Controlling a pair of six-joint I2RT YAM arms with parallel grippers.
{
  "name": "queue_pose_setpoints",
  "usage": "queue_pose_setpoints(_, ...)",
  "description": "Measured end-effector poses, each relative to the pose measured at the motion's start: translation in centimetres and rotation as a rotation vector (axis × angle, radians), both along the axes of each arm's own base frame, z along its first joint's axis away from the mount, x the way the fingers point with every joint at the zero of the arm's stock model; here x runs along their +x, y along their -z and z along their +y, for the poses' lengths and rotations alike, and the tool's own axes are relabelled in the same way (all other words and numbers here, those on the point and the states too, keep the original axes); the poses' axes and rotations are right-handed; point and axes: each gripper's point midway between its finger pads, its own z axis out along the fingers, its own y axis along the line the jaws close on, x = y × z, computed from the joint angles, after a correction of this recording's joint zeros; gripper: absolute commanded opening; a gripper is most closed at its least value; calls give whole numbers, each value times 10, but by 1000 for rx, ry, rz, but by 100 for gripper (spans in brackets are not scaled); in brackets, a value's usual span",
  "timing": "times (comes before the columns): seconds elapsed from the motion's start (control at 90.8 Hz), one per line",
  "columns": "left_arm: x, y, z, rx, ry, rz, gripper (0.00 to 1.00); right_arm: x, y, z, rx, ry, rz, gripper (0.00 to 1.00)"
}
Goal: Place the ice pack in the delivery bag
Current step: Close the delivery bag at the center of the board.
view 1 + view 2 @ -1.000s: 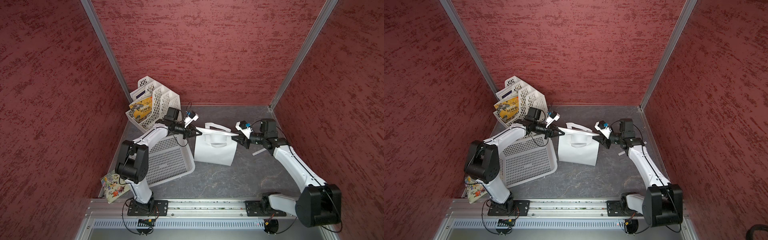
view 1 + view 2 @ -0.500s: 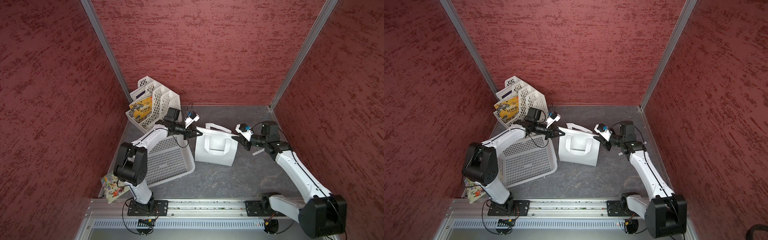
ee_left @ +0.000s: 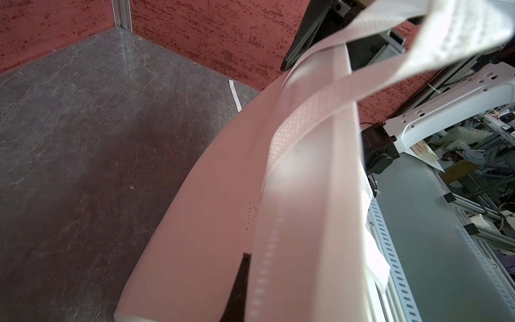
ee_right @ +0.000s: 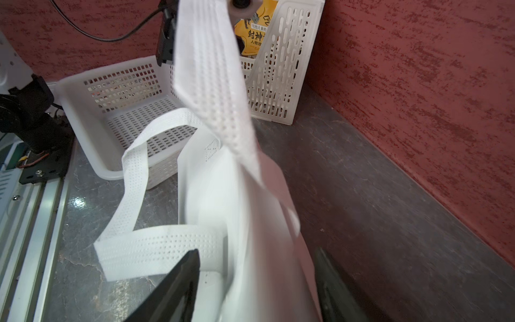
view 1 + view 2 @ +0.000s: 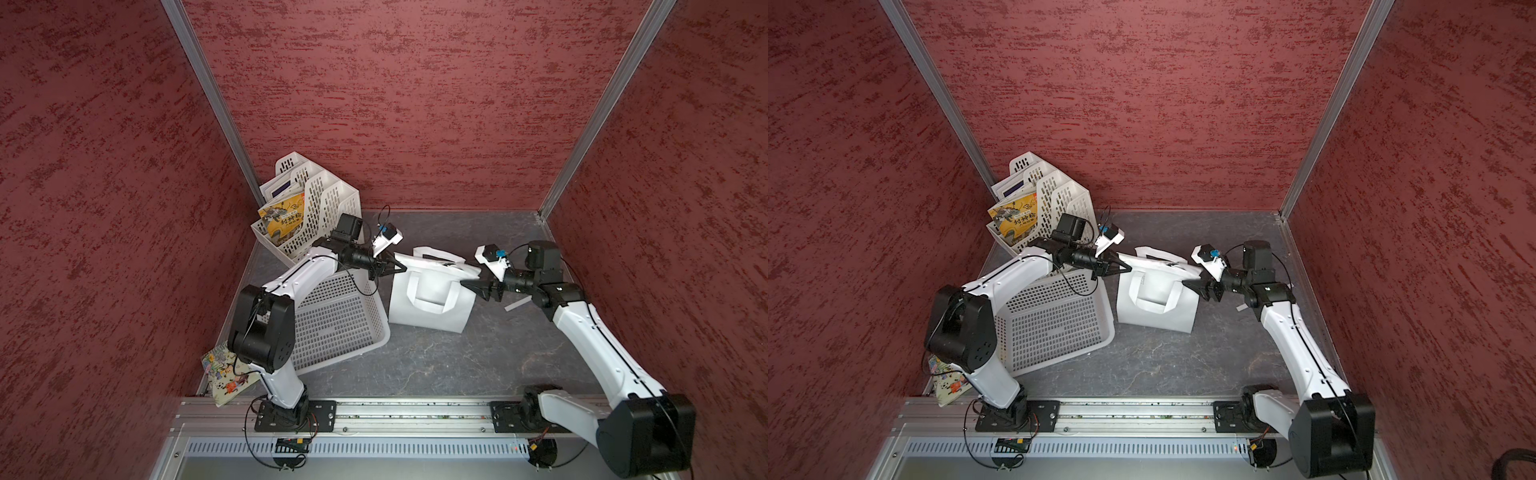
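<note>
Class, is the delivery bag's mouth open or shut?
Nearly shut: in both top views the delivery bag has its top edges drawn together, no lining showing.

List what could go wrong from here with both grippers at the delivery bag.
1. Only the left gripper is clamped on the delivery bag; the right gripper stands open around its other edge, so the soft bag may sag shut or tip.
2. A loop handle hangs loose beside the right gripper's fingers and could snag them.
3. No ice pack shows in any view, so loading may stall.
</note>
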Motion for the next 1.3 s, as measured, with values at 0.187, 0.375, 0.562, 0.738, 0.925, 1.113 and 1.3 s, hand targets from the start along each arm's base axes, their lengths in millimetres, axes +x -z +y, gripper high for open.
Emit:
queue_pose_setpoints(0.187, 0, 1, 0, 4, 1, -11, 0, -12, -21, -1, 36, 15, -21, 98)
queue_pose_setpoints(0.375, -1, 1, 0, 6, 6, -17, 0, -10, -47, -5, 84, 78, -66, 98)
queue_pose_setpoints(0.562, -3, 2, -1, 13, 15, -18, 0, -4, -80, -8, 182, 131, -82, 80)
queue_pose_setpoints(0.738, -3, 2, 0, 16, 16, -22, 0, -13, -131, 26, 210, 23, -125, 69)
queue_pose_setpoints(0.925, -3, 1, 0, 19, 13, -28, 0, -38, -142, 76, 111, -129, -165, 66)
queue_pose_setpoints(1.113, -8, -6, 4, 23, 2, -61, 0, -12, -119, 64, -10, 15, -159, 76)
queue_pose_setpoints(1.3, -11, -7, 7, 24, -17, -80, 0, -2, -112, 49, -30, 87, -132, 98)
